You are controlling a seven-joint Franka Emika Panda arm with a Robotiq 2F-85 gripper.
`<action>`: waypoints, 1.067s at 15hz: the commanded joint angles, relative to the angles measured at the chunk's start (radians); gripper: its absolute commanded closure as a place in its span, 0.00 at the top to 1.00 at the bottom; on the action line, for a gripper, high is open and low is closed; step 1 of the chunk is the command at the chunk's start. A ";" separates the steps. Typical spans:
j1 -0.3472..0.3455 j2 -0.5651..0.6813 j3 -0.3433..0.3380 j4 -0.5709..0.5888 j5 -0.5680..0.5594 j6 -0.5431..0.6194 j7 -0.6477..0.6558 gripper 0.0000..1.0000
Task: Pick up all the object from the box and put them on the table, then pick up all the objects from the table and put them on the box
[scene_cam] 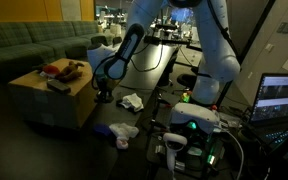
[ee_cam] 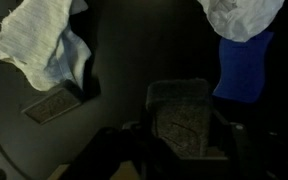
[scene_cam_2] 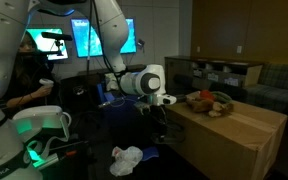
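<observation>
The gripper (scene_cam: 104,93) hangs low over the desk (ee_cam: 124,60), jaws set about a grey blocky item (ee_cam: 182,118); they grip it. Lower it onto the desk between the 2 cloths (ee_cam: 44,45) flanking it, then open the jaws to let it go.

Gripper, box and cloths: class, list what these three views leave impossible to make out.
- Gripper: small and dim in both exterior views, shadowed but visible in the wrist view; jaws closed around the grey item, holding it.
- Objects on the box: too small and blurred in an exterior view to name.
- White cloth: wrist view, cut off by top edge.
</observation>
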 commanded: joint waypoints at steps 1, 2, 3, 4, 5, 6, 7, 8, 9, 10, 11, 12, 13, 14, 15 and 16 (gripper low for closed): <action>-0.022 0.107 -0.015 0.110 0.106 -0.003 -0.138 0.33; -0.026 0.125 -0.020 0.126 0.126 -0.009 -0.162 0.33; -0.028 0.138 -0.024 0.140 0.143 -0.013 -0.180 0.33; -0.028 0.153 -0.031 0.154 0.155 -0.015 -0.191 0.33; -0.030 0.164 -0.034 0.165 0.168 -0.017 -0.204 0.45; -0.027 0.173 -0.040 0.175 0.174 -0.021 -0.209 0.83; -0.023 0.183 -0.045 0.183 0.180 -0.020 -0.211 0.84; -0.019 0.183 -0.049 0.184 0.183 -0.022 -0.212 0.91; -0.015 0.187 -0.052 0.188 0.183 -0.018 -0.212 0.98; -0.011 0.184 -0.053 0.184 0.183 -0.014 -0.210 1.00; -0.007 0.181 -0.055 0.182 0.181 -0.011 -0.205 1.00; -0.006 0.173 -0.053 0.174 0.182 -0.005 -0.205 1.00; -0.002 0.168 -0.055 0.170 0.181 -0.003 -0.201 1.00; 0.003 0.159 -0.055 0.158 0.179 0.003 -0.197 1.00; 0.005 0.151 -0.053 0.149 0.179 0.008 -0.199 1.00; 0.014 0.144 -0.052 0.138 0.176 0.015 -0.193 1.00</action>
